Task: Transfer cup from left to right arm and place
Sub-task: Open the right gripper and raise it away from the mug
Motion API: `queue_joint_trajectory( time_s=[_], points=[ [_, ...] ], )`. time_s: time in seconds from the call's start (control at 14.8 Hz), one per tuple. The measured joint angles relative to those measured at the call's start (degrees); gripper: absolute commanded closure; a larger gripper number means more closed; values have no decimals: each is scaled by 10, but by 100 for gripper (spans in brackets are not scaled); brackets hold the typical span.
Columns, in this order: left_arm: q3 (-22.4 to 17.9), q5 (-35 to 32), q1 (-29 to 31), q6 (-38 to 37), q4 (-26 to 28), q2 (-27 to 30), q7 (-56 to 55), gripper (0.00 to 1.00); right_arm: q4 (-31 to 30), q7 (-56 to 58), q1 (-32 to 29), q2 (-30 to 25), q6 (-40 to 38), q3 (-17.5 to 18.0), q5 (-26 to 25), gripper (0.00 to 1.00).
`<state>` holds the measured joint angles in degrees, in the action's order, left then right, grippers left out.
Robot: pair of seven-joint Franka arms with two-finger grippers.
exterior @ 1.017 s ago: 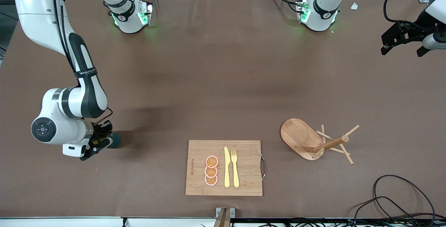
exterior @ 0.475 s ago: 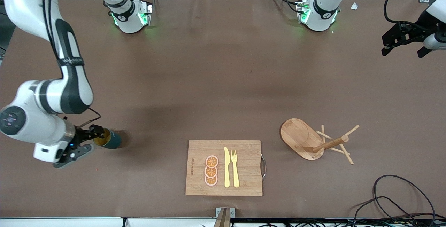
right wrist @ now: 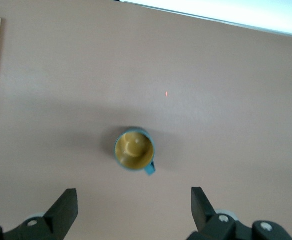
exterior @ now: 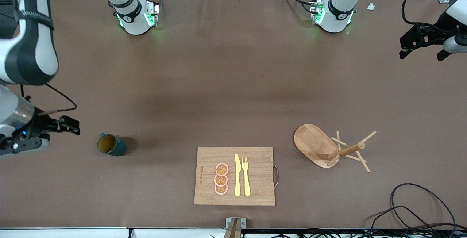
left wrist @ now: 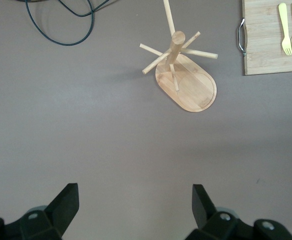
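the right gripper (exterior: 69,125) is seen with its fingers spread wide and nothing between them, held over the bare table (exterior: 233,84) at the right arm's end, just beside the cup (exterior: 111,145) but clear of it. in the right wrist view both fingertips (right wrist: 66,206) frame open brown surface, and the cup (right wrist: 134,150) is shown well apart from them. the cup is stood upright on the table, released, its tan-yellow inside facing up and its small handle turned toward the right gripper; it is placed toward the right arm's end from the cutting board (exterior: 234,176), about as near to the front camera as the board's top edge. the left gripper (exterior: 419,41) is kept waiting over the table's edge at the left arm's end, fingers parted and empty, as confirmed by the left wrist view, where the wooden mug tree (left wrist: 183,70) is seen on its oval base. on the cutting board three orange slices (exterior: 221,179), a yellow knife (exterior: 237,175) and a yellow fork (exterior: 246,176) are laid side by side. a burnt-in mark is present along the board's edge and a logo band on the right arm, but neither can be read.
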<state>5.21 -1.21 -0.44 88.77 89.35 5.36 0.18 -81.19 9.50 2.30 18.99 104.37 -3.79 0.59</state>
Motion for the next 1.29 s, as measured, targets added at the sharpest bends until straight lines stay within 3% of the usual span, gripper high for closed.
queue_joint_trajectory(
  time_s=[0.68, 1.29],
  points=[
    [0, 0, 0, -2, 0, -1, 0, 0, -135, -71, -12, -184, -18, 0, 8, 0],
    [2, 0, 0, -58, -2, 0, -8, 0, -85, -76, -12, -193, -37, 10, 2, 0]
  ],
)
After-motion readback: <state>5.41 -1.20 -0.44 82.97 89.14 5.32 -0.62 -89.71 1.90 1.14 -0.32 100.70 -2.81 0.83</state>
